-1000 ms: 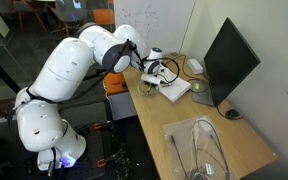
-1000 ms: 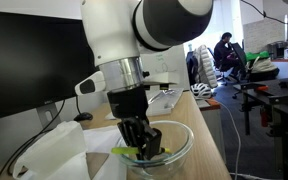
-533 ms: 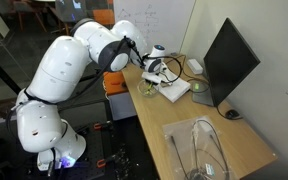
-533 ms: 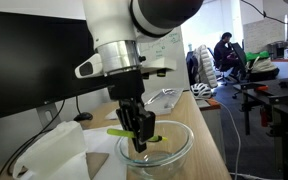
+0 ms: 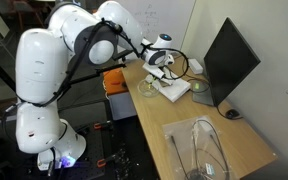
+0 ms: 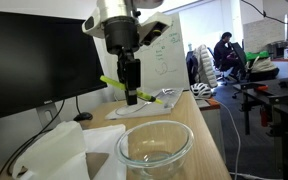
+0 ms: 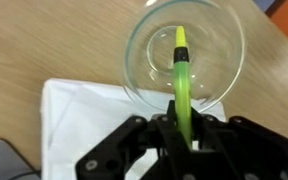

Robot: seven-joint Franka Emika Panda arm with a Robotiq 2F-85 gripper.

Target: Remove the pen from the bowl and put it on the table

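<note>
The gripper (image 6: pixel 131 96) hangs in the upper middle of an exterior view, its jaws drawn in tight on the pen (image 6: pixel 112 84), a slim yellow-green stick that lies crosswise between them. The pen's left end sits a little higher than its right, and both ends stick out past the dark jaws. It is up in the air, well above the bowl (image 6: pixel 134 155), which stands in the lower middle of the frame on the table (image 6: pixel 210 135) and touches neither the pen nor the gripper. In the wrist view the gripper (image 7: pixel 184 128) comes in from the bottom edge, its jaws narrowed to only the pen's width, and the pen (image 7: pixel 182 75) runs straight up from them across the round outline of the bowl (image 7: pixel 216 35) in the upper middle. Its tip has a darker band near the far end. A white cloth (image 7: pixel 74 120) lies across the lower middle of that view, under the near edge of the bowl, with the tan table (image 7: pixel 34 35) showing above it. In an exterior view the white arm (image 5: pixel 69 45) arches across the upper left, the gripper (image 5: pixel 160 66) is held above the bowl (image 5: pixel 147 88), and a black monitor (image 5: pixel 230 60) stands at the right.
</note>
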